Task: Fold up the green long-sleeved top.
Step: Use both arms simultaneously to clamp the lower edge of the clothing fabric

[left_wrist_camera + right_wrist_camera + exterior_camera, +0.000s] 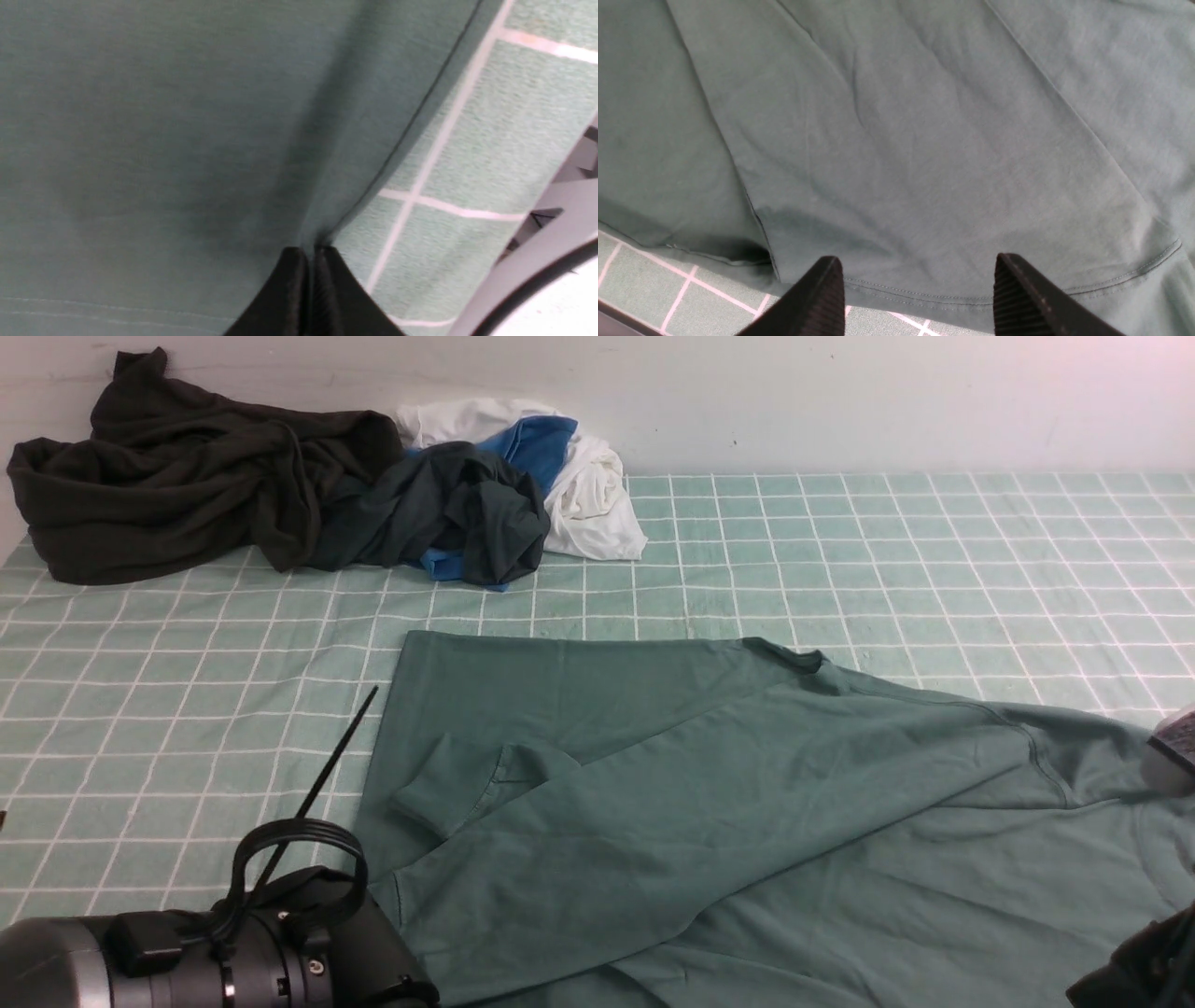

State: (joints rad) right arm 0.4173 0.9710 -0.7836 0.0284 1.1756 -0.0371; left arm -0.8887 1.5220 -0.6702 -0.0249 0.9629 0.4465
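The green long-sleeved top (709, 803) lies spread over the near middle and right of the table, one sleeve folded across its body with the cuff (425, 803) toward the left. In the left wrist view my left gripper (309, 254) is shut, pinching the top (163, 140) at its side edge, and a crease runs up from the tips. My right gripper (917, 261) stands open well above the top's stitched hem (924, 291), with nothing between its fingers. The front view shows only the arm bodies, at the bottom corners.
A pale green checked cloth (187, 663) covers the table. At the back left lies a pile of very dark garments (187, 485), a blackish-green one (467, 513), and blue and white clothes (588, 485) against the wall. The table's near edge (551, 242) is close to my left gripper.
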